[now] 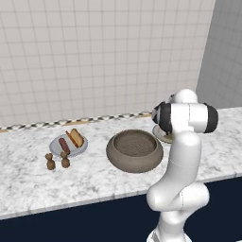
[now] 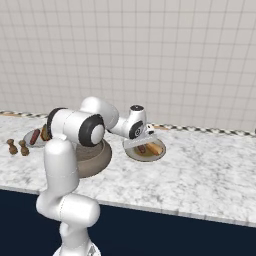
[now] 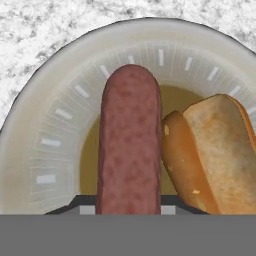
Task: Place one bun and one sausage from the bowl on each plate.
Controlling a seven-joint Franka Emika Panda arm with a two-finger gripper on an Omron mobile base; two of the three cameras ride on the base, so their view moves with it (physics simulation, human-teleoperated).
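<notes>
My gripper (image 3: 129, 207) is shut on a reddish-brown sausage (image 3: 130, 140), whose near end sits between the two dark finger tips. The sausage lies lengthwise over the tan plate (image 3: 55, 130). I cannot tell whether it touches the plate. A toasted bun (image 3: 215, 150) rests on that plate right beside it. In the right base view the gripper (image 2: 142, 141) hangs low over the tan plate (image 2: 131, 154). The light grey plate (image 1: 54, 142) at the left holds a sausage (image 1: 64, 145) and a bun (image 1: 75, 137). Between the plates stands the grey-brown bowl (image 1: 134, 163), its speckled inside bare.
Two small brown shakers (image 1: 50, 161) (image 1: 65, 159) stand just in front of the grey plate. The marble counter (image 1: 94, 182) ends at a tiled wall behind and drops off at its front edge. My arm's elbow (image 2: 75, 125) is to the right of the bowl in the left base view.
</notes>
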